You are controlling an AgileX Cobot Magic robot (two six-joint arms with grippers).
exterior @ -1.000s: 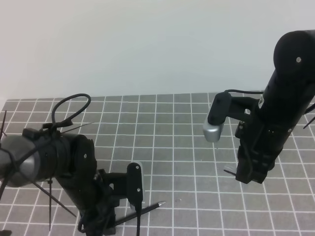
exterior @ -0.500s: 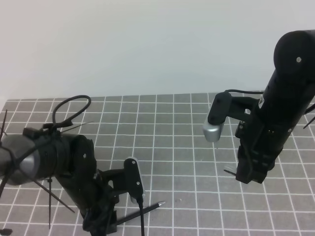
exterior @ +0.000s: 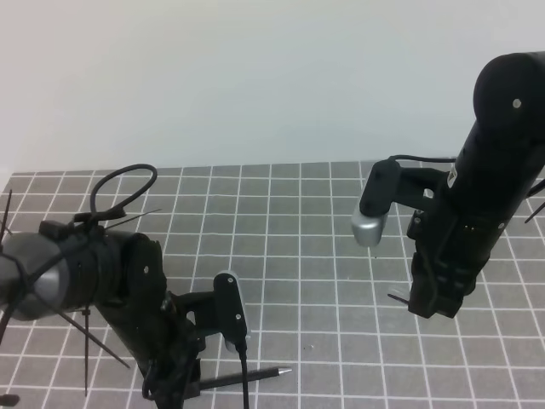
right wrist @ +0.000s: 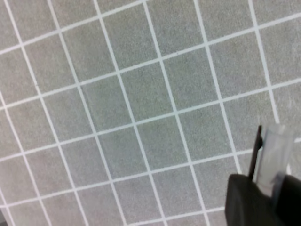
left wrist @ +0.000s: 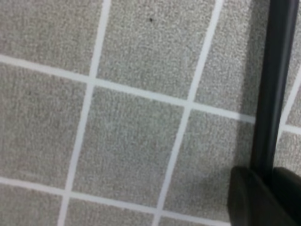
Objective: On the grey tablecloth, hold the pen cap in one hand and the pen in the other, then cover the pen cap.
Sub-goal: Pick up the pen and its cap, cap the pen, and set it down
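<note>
The grey tablecloth (exterior: pixel 298 221) with white grid lines covers the table. The pen (exterior: pixel 247 376), slim and black with a silver tip, lies almost level near the front edge. My left gripper (exterior: pixel 183 383) is closed around its rear end. The left wrist view shows the black pen (left wrist: pixel 272 80) running down between the two dark fingers (left wrist: pixel 244 197). My right gripper (exterior: pixel 426 305) hangs above the cloth at the right, shut on the pen cap (right wrist: pixel 273 150), a short pale tube with a black clip. A small tip of the pen cap (exterior: pixel 397 297) sticks out to the left.
A black cable loop (exterior: pixel 128 183) and thin black ties stick out from the left arm. The silver wrist camera (exterior: pixel 370 228) juts left from the right arm. The cloth's far edge meets a white wall.
The left gripper has closed on the pen. The pen has swung from slanting up-right to nearly level, its tip lower. The right arm has not moved.
</note>
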